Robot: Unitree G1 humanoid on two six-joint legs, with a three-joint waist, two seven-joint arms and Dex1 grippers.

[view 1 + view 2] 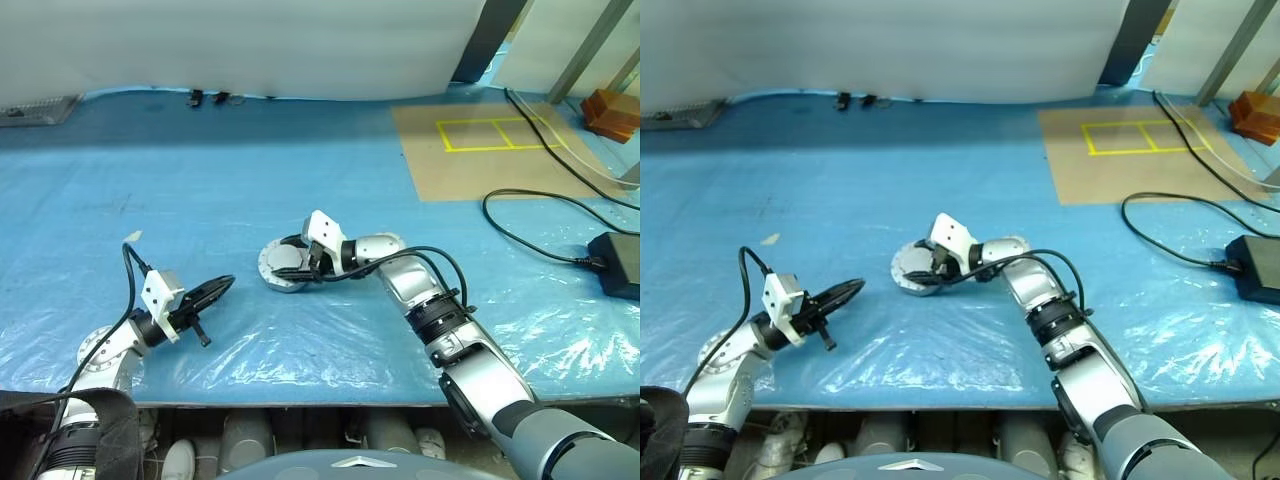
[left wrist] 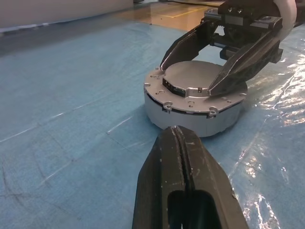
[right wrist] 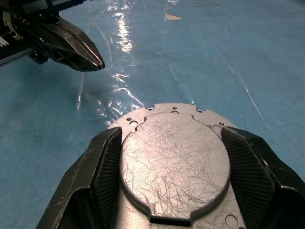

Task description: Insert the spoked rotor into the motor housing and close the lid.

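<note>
The motor housing (image 2: 195,102) stands on the blue-covered table (image 1: 300,150), lid (image 3: 174,160) on top; windings and rotor are hidden inside. The right hand (image 3: 174,167) straddles the lid's raised disc, one finger (image 3: 102,164) at each side. The left hand (image 2: 183,162), fingers pressed together and empty, points level at the housing, near but apart

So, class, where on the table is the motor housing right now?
The motor housing, lid on, sits mid-table on the blue sheet in the head views, between the right gripper's jaws, with the shut left gripper nearby to its left.
</note>
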